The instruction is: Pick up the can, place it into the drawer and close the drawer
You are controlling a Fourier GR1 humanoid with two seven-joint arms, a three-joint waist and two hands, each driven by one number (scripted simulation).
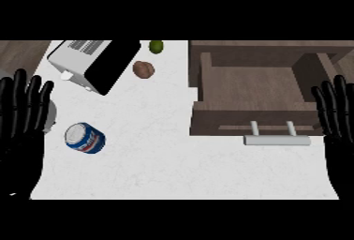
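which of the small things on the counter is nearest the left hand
The blue and white can. It lies just right of the left hand, at the counter's left side. The brown round item and the green one sit farther up, near the toaster.

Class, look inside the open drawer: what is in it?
The drawer shows only its bare wooden floor; the can lies outside on the counter. The drawer's back part, under the cabinet top, is hidden.
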